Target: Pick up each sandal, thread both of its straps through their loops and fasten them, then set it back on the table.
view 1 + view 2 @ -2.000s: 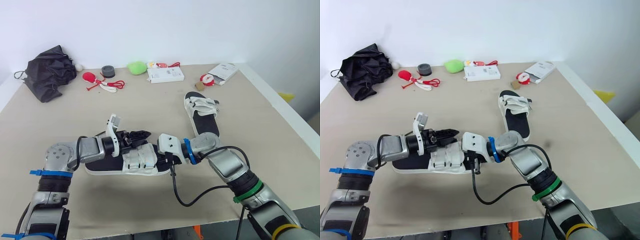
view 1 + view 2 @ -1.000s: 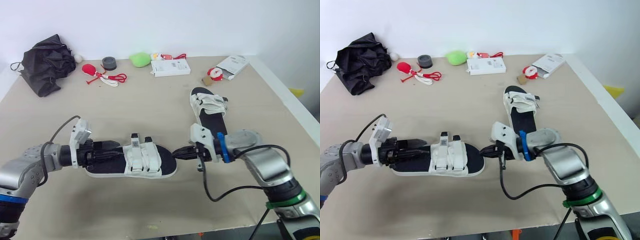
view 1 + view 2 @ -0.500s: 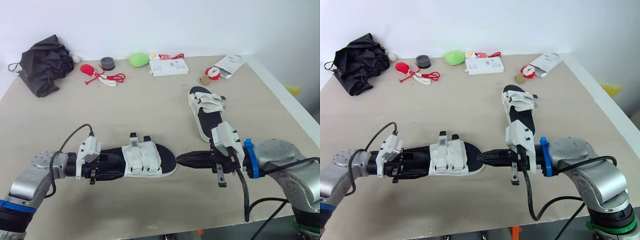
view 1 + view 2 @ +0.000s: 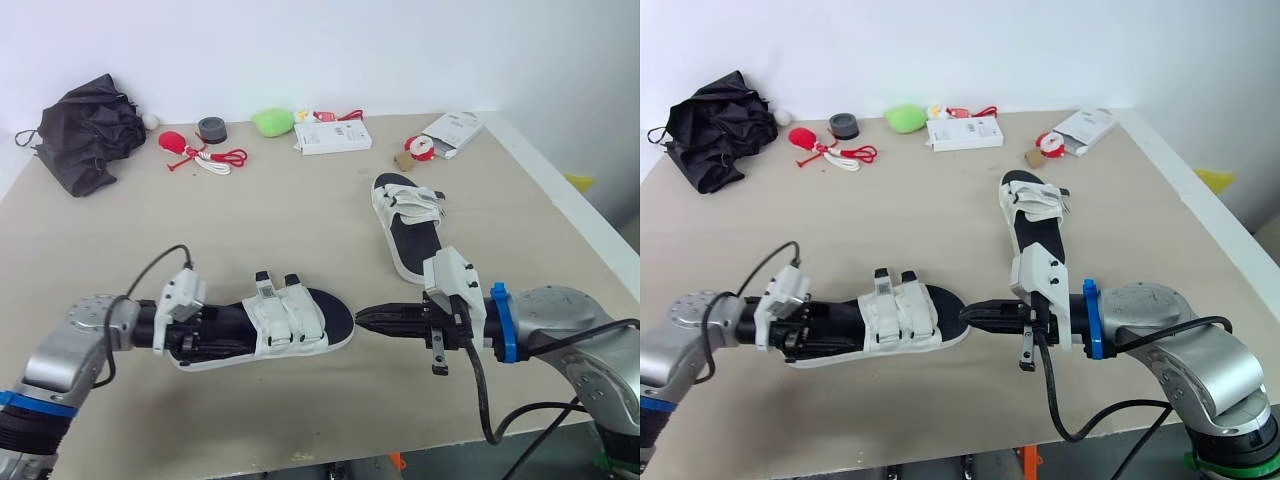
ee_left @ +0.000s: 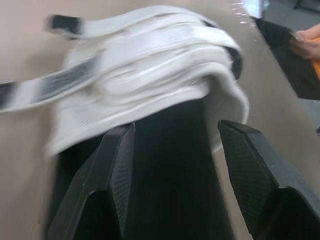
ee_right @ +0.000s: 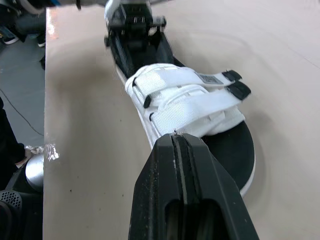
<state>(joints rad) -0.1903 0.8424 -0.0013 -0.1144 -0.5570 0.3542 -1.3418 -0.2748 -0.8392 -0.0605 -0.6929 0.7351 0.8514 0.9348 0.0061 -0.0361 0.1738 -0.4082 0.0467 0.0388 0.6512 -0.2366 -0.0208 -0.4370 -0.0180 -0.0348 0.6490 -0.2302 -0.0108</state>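
Note:
The near sandal [image 4: 270,322], black-soled with two white straps folded over its front, lies flat on the tan table [image 4: 300,220]. My left gripper [image 4: 232,333] is at its heel end, fingers [image 5: 117,165] open and spread on either side of the black footbed [image 5: 172,165] without clamping it. My right gripper [image 4: 362,318] is shut with nothing in it, its tip a short gap from the sandal's toe; the right wrist view looks along the shut fingertips [image 6: 175,142] onto the straps [image 6: 185,100]. A second sandal [image 4: 408,225] lies farther back on the right, its near end close to my right gripper.
Along the table's far edge lie a black bag [image 4: 85,130], a red cord [image 4: 210,158], a tape roll [image 4: 212,129], a green object [image 4: 272,121], a white box [image 4: 332,137] and a booklet [image 4: 448,130]. The table's right edge [image 4: 560,215] runs close to my right arm.
Both grippers have drawn apart, left toward the near sandal's heel, right past the toe. The sandal now lies on the table; the camera also shifted.

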